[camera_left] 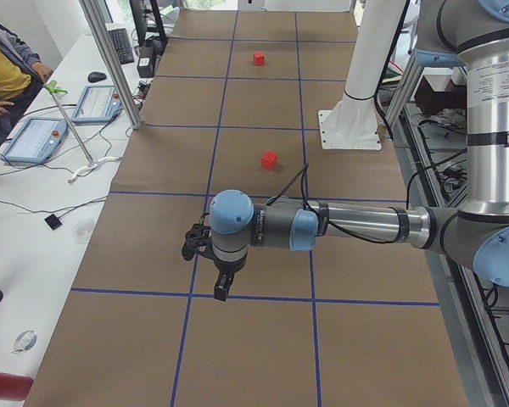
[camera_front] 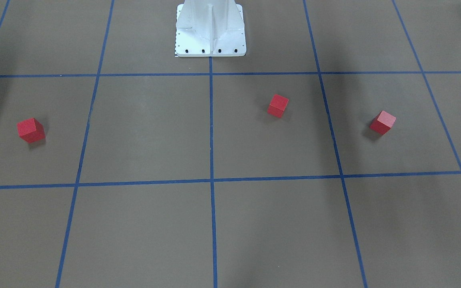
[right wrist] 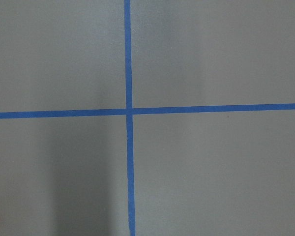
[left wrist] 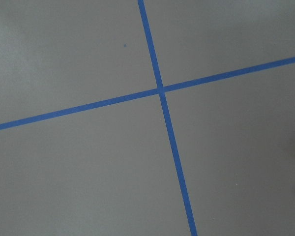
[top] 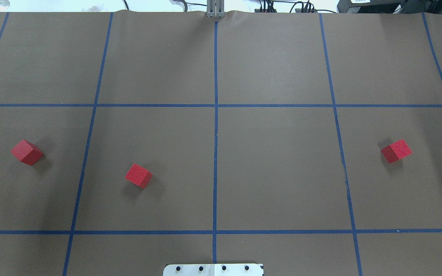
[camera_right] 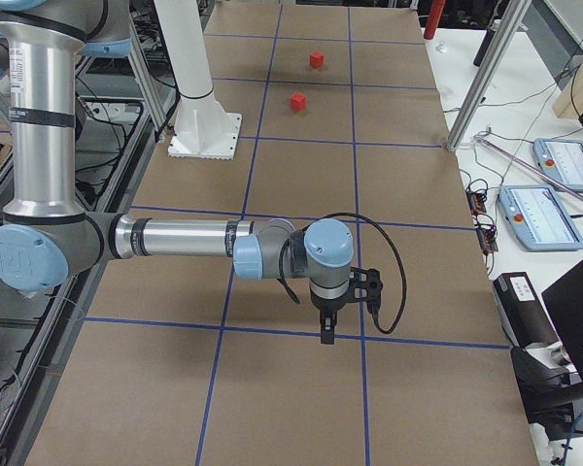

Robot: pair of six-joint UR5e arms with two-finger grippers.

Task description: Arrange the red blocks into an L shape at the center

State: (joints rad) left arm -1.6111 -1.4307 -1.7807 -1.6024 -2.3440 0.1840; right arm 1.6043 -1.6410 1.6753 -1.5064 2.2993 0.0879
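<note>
Three red blocks lie apart on the brown gridded table. In the overhead view one block (top: pixel 26 152) is at the far left, one (top: pixel 138 175) is left of the centre line, and one (top: pixel 396 150) is at the far right. In the front view they show at right (camera_front: pixel 382 122), centre right (camera_front: pixel 278 105) and left (camera_front: pixel 31 130). My left gripper (camera_left: pixel 221 291) shows only in the exterior left view, and my right gripper (camera_right: pixel 326 333) only in the exterior right view. Both hang over bare table and I cannot tell whether they are open or shut. Both wrist views show only tape lines.
The white robot pedestal (camera_front: pixel 210 32) stands at the robot's side of the table, on the centre line. Blue tape (top: pixel 215 153) marks the grid. A person (camera_left: pixel 0 76) sits at a side bench with control tablets (camera_left: pixel 34 140). The tablets (camera_right: pixel 544 216) lie beyond the table's far side.
</note>
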